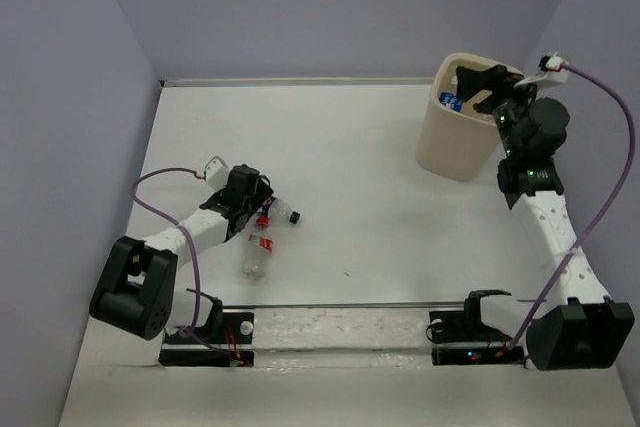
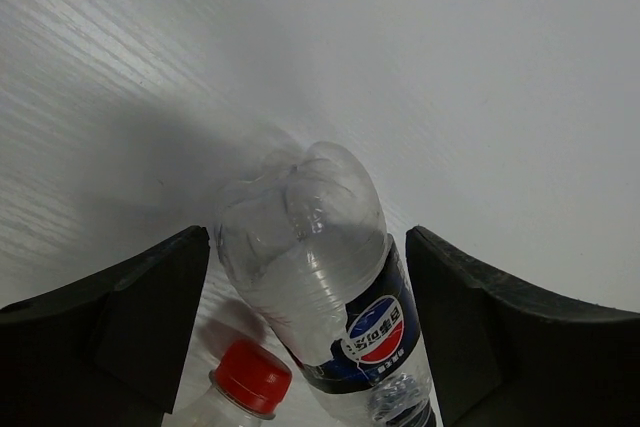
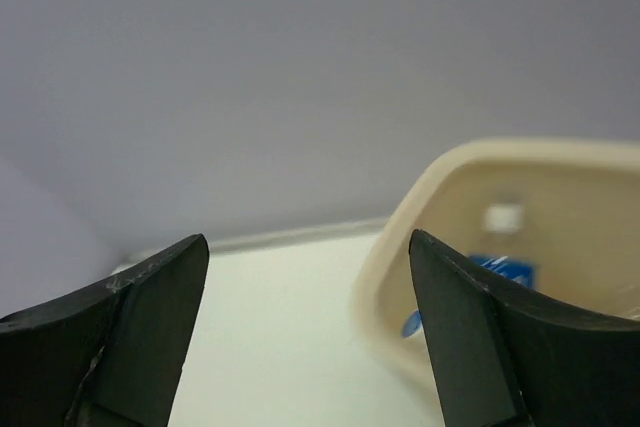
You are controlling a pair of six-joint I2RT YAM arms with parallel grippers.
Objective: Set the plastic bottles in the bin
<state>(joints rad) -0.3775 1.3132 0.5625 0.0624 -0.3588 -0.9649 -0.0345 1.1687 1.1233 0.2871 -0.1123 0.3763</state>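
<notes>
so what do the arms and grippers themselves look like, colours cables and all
The left arm and right arm match: white links between bulky black joint housings. A purple cable loops along each, ending at a white plug near the wrist. Small green lights glow on the right arm. The left gripper and right gripper have plain matte black, wedge-shaped fingers.
</notes>
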